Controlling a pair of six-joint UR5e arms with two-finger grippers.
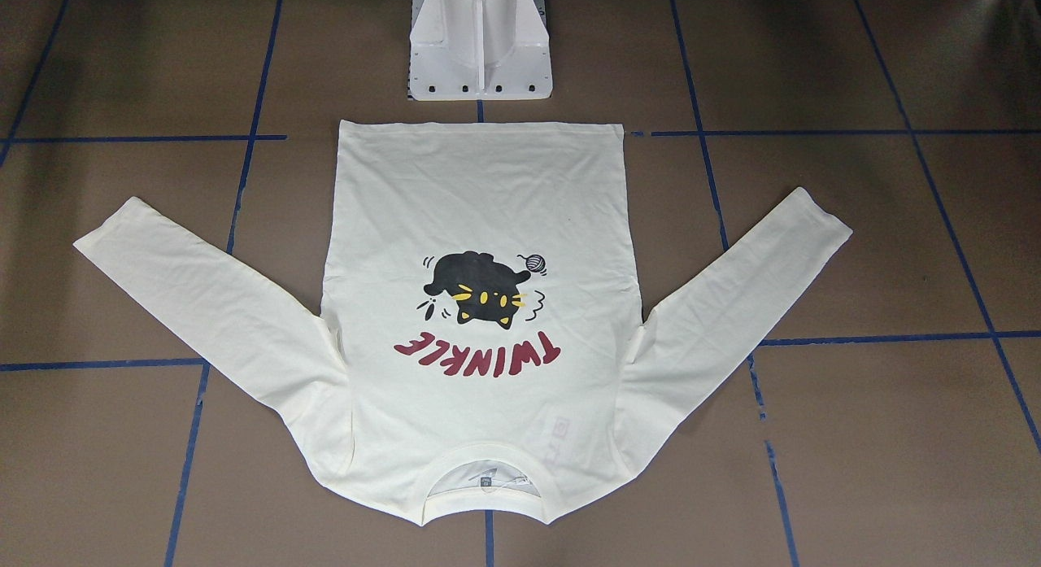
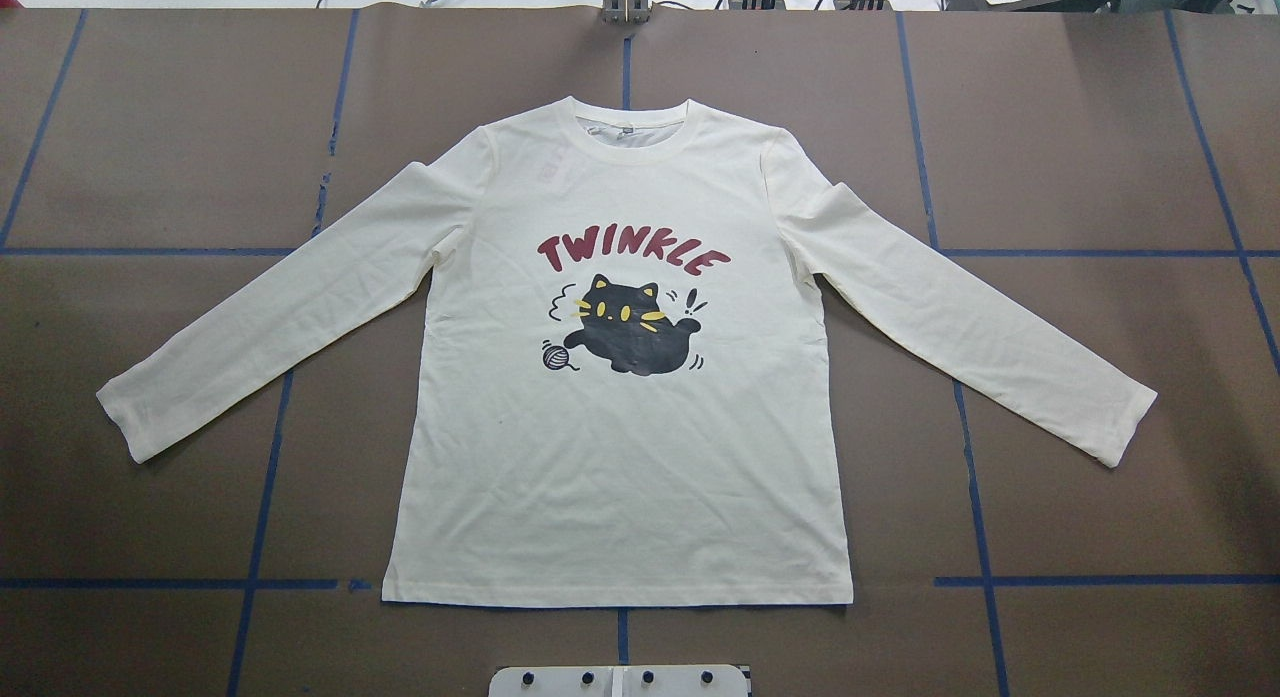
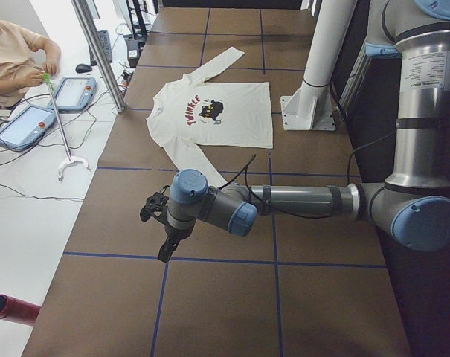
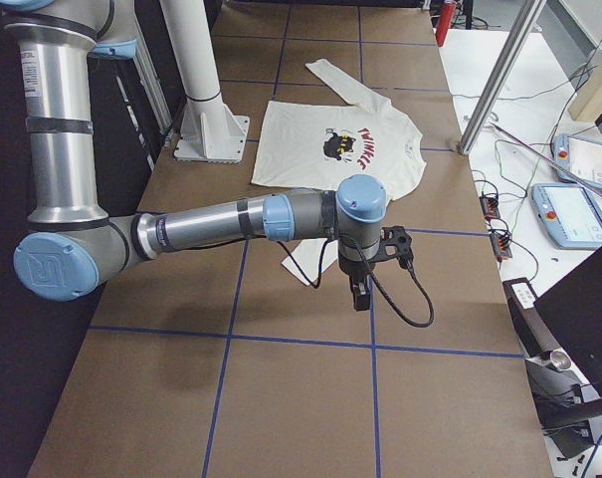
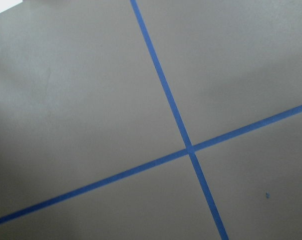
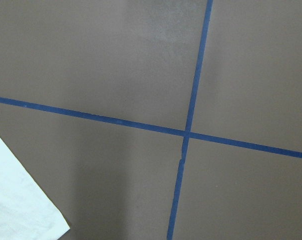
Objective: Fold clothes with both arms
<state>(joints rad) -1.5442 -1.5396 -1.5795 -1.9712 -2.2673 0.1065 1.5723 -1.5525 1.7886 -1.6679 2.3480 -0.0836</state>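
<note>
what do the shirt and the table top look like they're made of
The shirt: soft matte knit, probably cotton jersey; it lies limp with faint creases. The table top: flat matte brown sheet, perhaps paper or vinyl, cannot tell which. The blue lines: thin tape, judging by ragged, broken ends.

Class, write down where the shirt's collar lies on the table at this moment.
In the overhead view the collar is top centre, toward the table's far edge; the hem lies nearest the white base.
</note>
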